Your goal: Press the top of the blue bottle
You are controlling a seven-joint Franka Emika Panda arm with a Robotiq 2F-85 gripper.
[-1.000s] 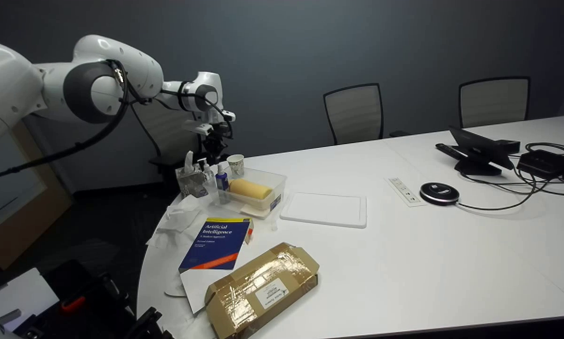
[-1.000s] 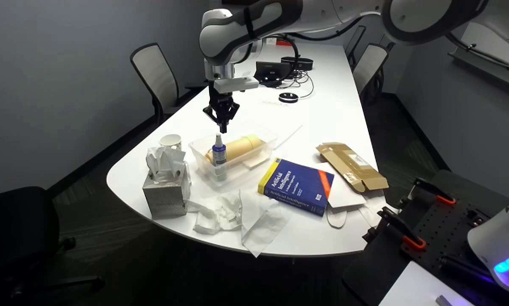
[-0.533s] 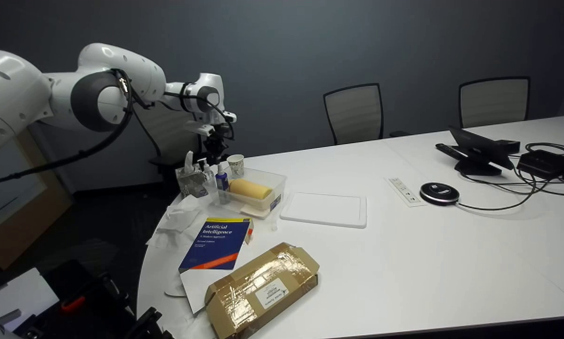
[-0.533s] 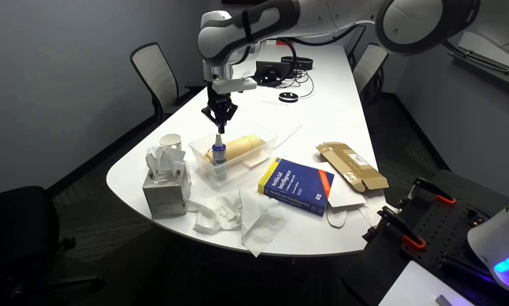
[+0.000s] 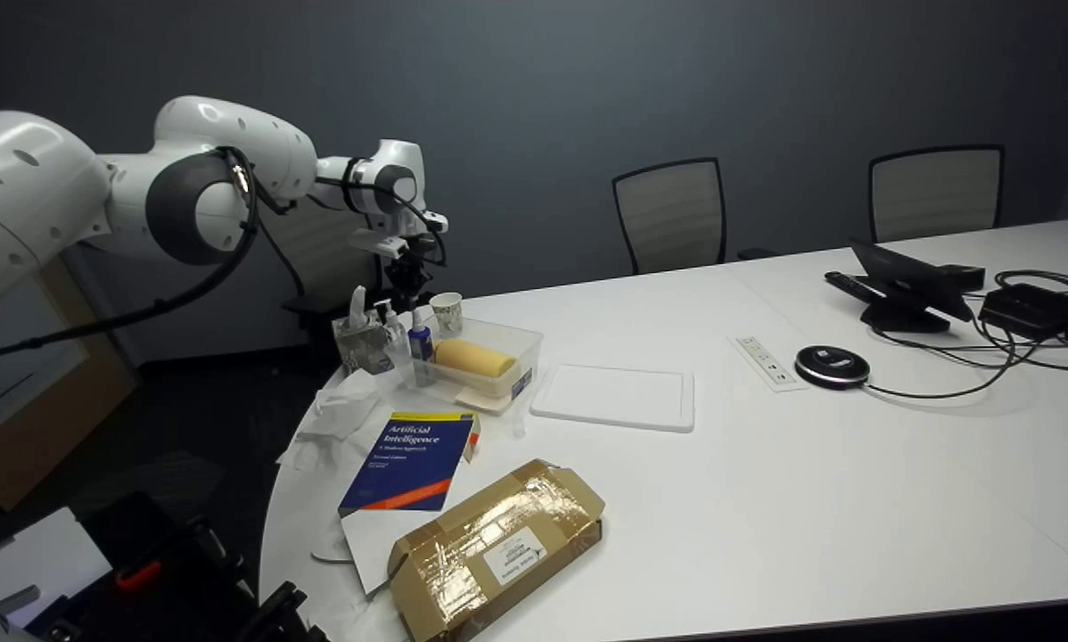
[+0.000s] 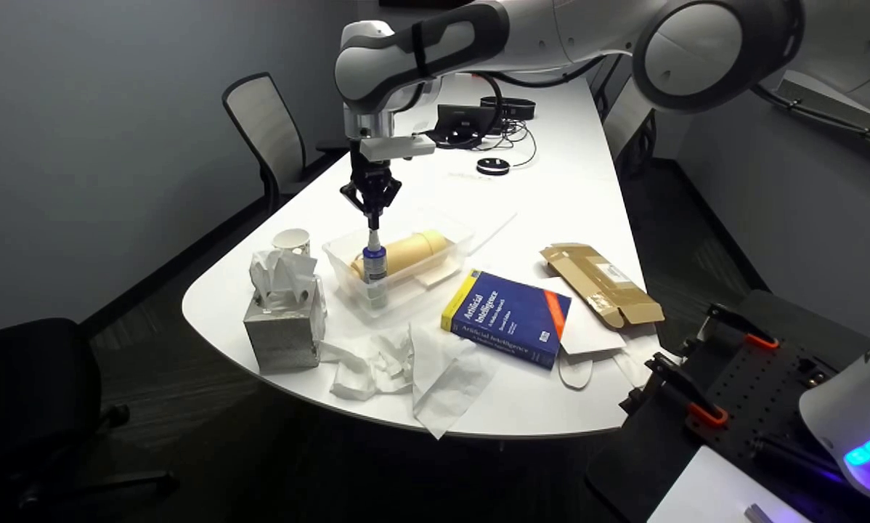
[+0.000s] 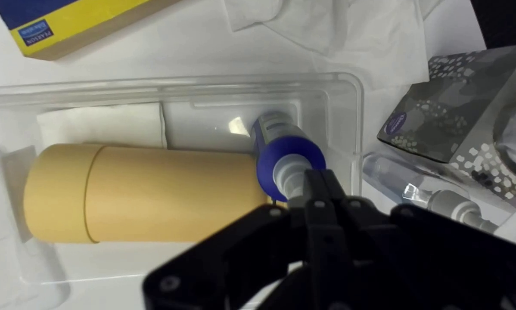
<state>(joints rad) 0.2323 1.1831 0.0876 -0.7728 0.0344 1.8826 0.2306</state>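
My fingers (image 7: pixel 313 186) together; white nozzle (image 7: pixel 289 171) of the blue bottle (image 7: pixel 277 145) just beneath, contact unclear. I should press straight down, centred, slowly, lest it tip.

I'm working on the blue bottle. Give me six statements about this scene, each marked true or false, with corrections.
1. The blue bottle stands upright inside the clear bin. True.
2. The gripper is spread wide open. False: the gripper is shut.
3. The gripper is right at the bottle's white nozzle. True; whether they touch cannot be told.
4. The paper cup is inside the bin. False: the paper cup stands outside it.
5. The tan cylinder lies on its side in the bin. True.
6. The book stands on edge. False: the book lies flat.
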